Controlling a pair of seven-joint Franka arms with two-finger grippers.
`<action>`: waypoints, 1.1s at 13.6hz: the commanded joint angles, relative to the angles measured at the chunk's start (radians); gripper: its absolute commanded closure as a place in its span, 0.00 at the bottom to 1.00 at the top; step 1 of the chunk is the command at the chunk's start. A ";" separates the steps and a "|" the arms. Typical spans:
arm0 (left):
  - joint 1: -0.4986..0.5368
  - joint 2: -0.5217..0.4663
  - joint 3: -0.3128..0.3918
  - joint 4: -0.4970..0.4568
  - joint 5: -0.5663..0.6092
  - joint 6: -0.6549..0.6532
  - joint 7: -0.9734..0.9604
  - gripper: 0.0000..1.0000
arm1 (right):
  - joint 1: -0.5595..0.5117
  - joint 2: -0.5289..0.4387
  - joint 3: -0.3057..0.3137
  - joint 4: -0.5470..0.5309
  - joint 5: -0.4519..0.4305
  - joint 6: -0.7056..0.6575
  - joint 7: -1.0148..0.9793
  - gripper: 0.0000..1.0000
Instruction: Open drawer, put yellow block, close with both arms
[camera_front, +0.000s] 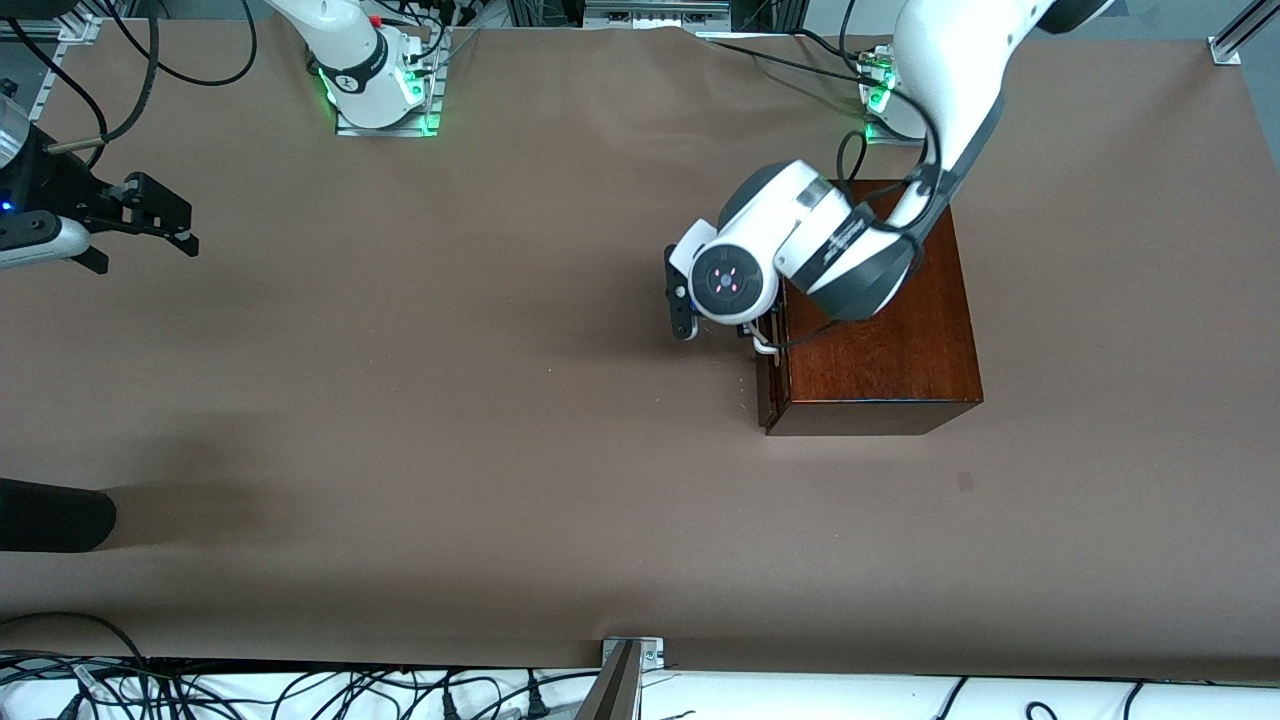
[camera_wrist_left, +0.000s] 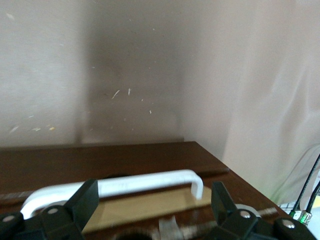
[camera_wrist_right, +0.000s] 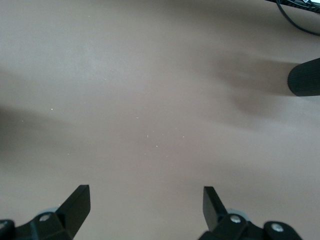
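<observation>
The reddish-brown wooden box stands toward the left arm's end of the table. Its drawer is pulled out a little, and a strip of pale wood lining shows beside the dark front. The left gripper hangs at the drawer's white bar handle. In the left wrist view this handle lies just ahead of the open left gripper, whose fingers do not clamp it. The right gripper waits open over bare table at the right arm's end; between its fingers is nothing. The yellow block is out of view.
A black rounded object pokes in from the table's edge at the right arm's end, nearer to the front camera; it also shows in the right wrist view. Cables and a metal bracket line the near edge. Both arm bases stand along the back edge.
</observation>
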 joint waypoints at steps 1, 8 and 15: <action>0.060 -0.134 -0.010 -0.018 0.013 -0.021 0.028 0.00 | -0.001 0.006 0.003 0.021 0.007 -0.012 0.007 0.00; 0.325 -0.225 -0.002 0.169 0.024 -0.184 0.153 0.00 | -0.001 0.007 -0.002 0.020 0.009 -0.010 0.004 0.00; 0.372 -0.352 0.172 0.084 0.012 -0.088 0.096 0.00 | 0.008 -0.002 0.012 0.018 0.007 -0.030 0.013 0.00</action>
